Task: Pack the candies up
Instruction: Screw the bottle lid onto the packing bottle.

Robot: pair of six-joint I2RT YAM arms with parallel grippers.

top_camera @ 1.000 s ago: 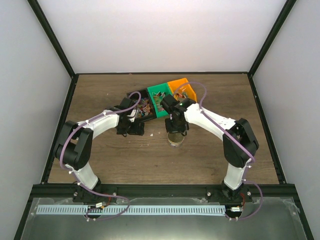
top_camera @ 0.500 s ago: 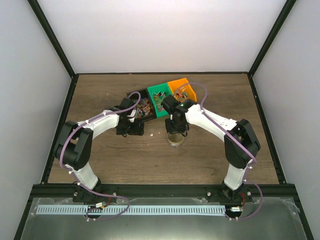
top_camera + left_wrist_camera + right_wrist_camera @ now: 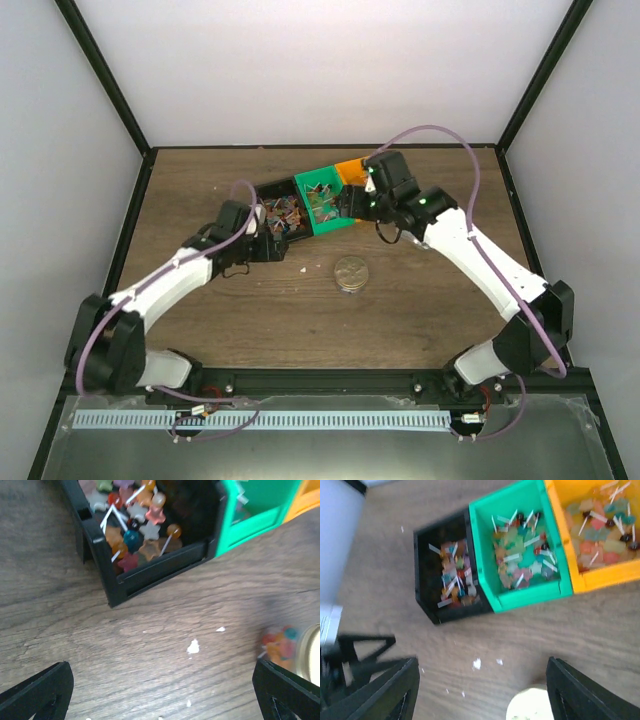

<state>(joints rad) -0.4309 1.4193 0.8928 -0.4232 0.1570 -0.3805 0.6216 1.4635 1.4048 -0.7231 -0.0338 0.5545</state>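
Note:
The candies are small star-shaped sweets on white sticks, filling a black bin, a green bin and an orange bin at the table's far middle. More candies show inside a small clear jar capped with a round beige lid. My right gripper hovers open above the green bin's front, holding nothing. My left gripper stands open over bare wood just in front of the black bin, also holding nothing.
White crumbs lie on the wood between the bins and the jar. The left gripper's black frame shows at the left of the right wrist view. Dark rails edge the table on the left, right and far sides.
My right gripper has opened, let go of the jar's lid and lifted back toward the bins. The left arm has risen, still open.

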